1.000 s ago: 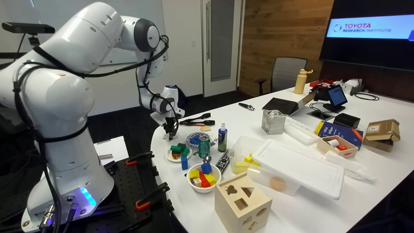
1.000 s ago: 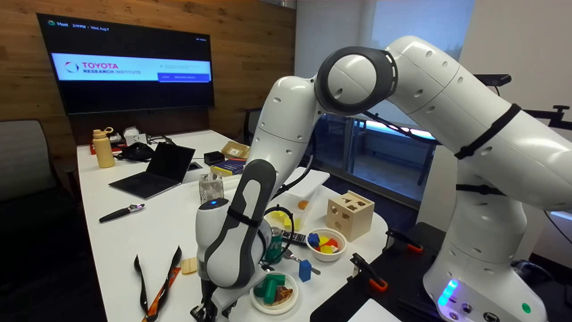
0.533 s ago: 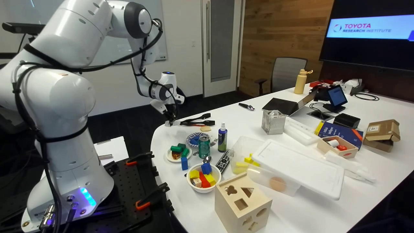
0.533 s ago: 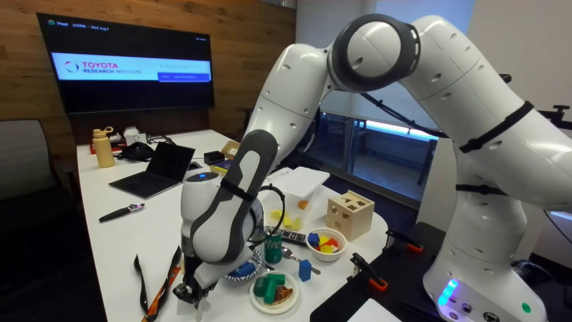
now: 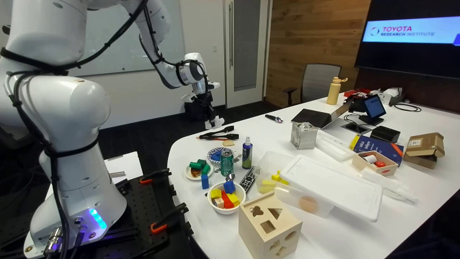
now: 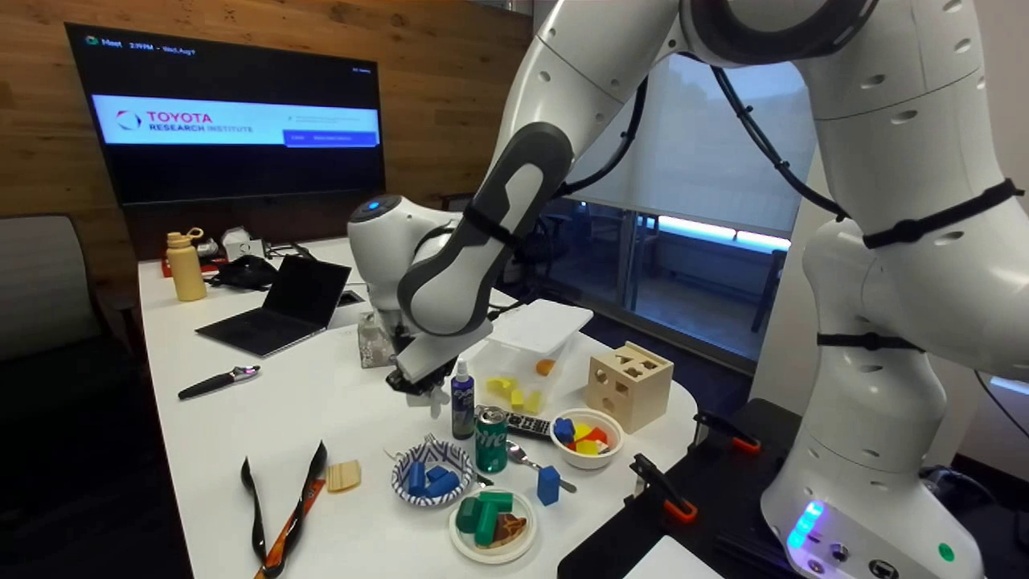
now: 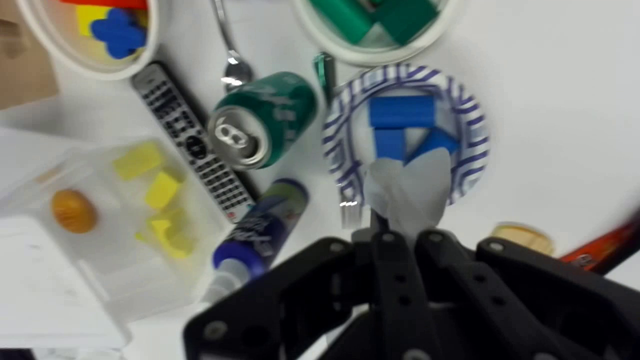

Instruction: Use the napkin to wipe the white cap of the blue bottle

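The blue bottle (image 5: pixel 247 156) stands upright on the table beside the green can; it also shows in an exterior view (image 6: pixel 463 410) and in the wrist view (image 7: pixel 265 227). Its white cap (image 5: pixel 248 139) is on top and shows in the wrist view (image 7: pixel 227 280). My gripper (image 5: pixel 211 117) is shut on a crumpled white napkin (image 7: pixel 420 192), which sticks out past the fingertips. The gripper hangs above the table, higher than the cap and apart from it. In the wrist view the bottle lies left of the gripper. The napkin hides most of the fingertips.
The green can (image 6: pixel 491 442) and the patterned bowl with blue blocks (image 6: pixel 432 492) stand near the bottle. A plate of green blocks (image 6: pixel 522 555), black tongs (image 6: pixel 297 515), a remote (image 7: pixel 192 142), a clear box (image 5: pixel 273 162) and a wooden shape cube (image 5: pixel 269 226) are around.
The arm has lifted the napkin up from low over the near table end and swung it towards the bottle's side. The bottle and the other table objects have not moved.
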{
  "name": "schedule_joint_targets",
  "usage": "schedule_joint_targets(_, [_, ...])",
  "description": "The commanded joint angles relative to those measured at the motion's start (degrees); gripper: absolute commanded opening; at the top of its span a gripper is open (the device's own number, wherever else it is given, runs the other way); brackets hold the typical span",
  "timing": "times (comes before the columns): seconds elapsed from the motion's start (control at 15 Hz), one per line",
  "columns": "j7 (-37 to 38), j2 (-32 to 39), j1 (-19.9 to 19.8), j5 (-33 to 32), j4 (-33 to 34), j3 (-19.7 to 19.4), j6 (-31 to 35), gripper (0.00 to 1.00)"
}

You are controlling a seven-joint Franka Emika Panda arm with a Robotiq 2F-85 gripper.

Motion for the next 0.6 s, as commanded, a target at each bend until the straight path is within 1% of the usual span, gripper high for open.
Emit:
schedule_joint_targets(0.0, [5.7,-3.0,-5.1,-8.7,-2.2,-0.3,-3.7,0.01])
schedule_joint_targets(0.13, [7.3,-2.6,-9.5,-12.2,-2.3,0.5,-1.9,0.01])
schedule_joint_targets(0.27, [8.2,-2.4,-14.0,-13.8,-2.9,1.8,1.2,0.01])
schedule_joint_targets(0.53, [9.5,-2.0,-20.8,-16.5,-3.4,3.9,4.9,0.01])
